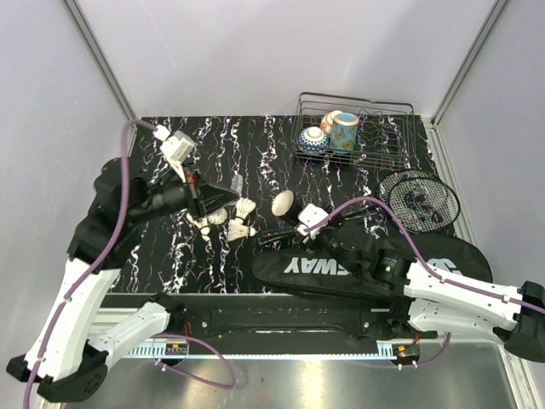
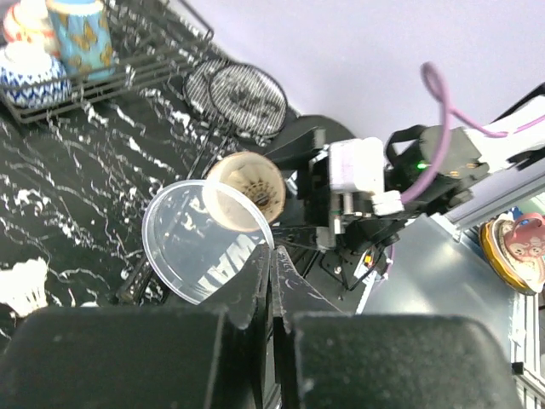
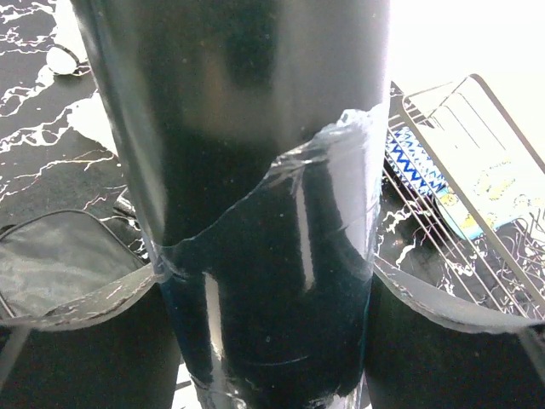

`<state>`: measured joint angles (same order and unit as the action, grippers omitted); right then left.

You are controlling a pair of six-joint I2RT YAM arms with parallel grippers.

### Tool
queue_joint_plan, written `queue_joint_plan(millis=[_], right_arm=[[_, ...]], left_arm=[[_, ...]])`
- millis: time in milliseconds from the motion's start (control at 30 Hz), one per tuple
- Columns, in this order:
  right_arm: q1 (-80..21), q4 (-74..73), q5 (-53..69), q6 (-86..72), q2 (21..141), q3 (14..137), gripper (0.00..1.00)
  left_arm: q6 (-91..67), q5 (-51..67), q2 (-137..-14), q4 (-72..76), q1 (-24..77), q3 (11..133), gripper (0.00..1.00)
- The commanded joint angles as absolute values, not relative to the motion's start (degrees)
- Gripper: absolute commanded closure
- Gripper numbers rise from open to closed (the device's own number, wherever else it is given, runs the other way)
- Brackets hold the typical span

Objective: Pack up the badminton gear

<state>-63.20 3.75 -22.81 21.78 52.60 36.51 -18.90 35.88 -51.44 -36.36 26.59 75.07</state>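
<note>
Dark, glossy tube (image 3: pixel 255 170) fills the right wrist view. Right gripper (image 3: pixel 272 362) is clamped round its body, fingers (image 3: pixel 77 358) pressed against either side. From overhead the tube (image 1: pixel 284 203) is held off the table near centre, its pale open mouth turned toward the left arm.

Clear lid (image 2: pixel 192 247) sits just in front of that mouth and overlaps it in the left wrist view; cannot tell if the two touch. Left gripper (image 2: pixel 272 256) has its fingers together, pinching the lid's rim.

Four white shuttlecocks (image 1: pixel 245 207) lie on the black marbled table (image 1: pixel 255 145), between the left gripper (image 1: pixel 203 203) and the tube.

Long black bag (image 1: pixel 289 268) lies along the near edge, white lettering upside down from overhead, with the right arm reaching over it. Racket (image 1: pixel 419 200) rests to the right, its strung head just beyond the bag's far end.

Wire basket (image 1: pixel 396 136) stands at the far right corner, well apart from the tube, with painted cups (image 1: pixel 345 129) inside.
</note>
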Motion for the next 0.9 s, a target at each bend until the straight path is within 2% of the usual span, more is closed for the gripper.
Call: queue_joint_plan(millis=[0, 100, 200, 233, 267, 333, 467, 567, 867], right_arm=[[-63.10, 6.06, -26.80, 20.66, 50.37, 36.12, 0.62], [-63.02, 6.15, -26.63, 19.95, 49.31, 35.95, 0.62], [-63.11, 4.06, -27.24, 18.03, 48.00, 37.17, 0.61], [-63.11, 3.52, -27.51, 16.45, 47.55, 37.61, 0.61], [-63.02, 3.08, -27.60, 15.57, 47.11, 38.57, 0.61], [-63.11, 1.76, -27.25, 12.85, 45.62, 39.81, 0.61], [-63.11, 0.36, -26.02, 10.55, 44.30, 42.79, 0.61], [-63.02, -2.19, -26.72, 10.02, 44.47, 44.73, 0.61], [-63.11, -6.24, -24.61, 12.74, 44.04, 47.81, 0.59]], left_arm=[[-21.97, 33.15, -50.80, -35.42, 26.02, 78.13, 1.00], [-20.66, 31.73, -51.68, -36.03, 26.02, 77.87, 1.00], [-20.39, 14.48, -53.16, -41.02, 26.01, 78.31, 1.00], [-20.74, 0.32, -54.22, -43.31, 26.02, 78.66, 1.00], [-21.09, -6.35, -55.71, -47.42, 25.84, 79.45, 1.00], [-21.18, -14.46, -61.68, -50.17, 24.70, 79.89, 1.00], [-23.90, -10.47, -69.51, -47.83, 13.93, 75.17, 1.00], [-26.97, -11.68, -74.08, -43.17, 6.63, 71.64, 1.00], [-31.02, -15.39, -96.14, -40.33, 0.09, 78.56, 1.00]])
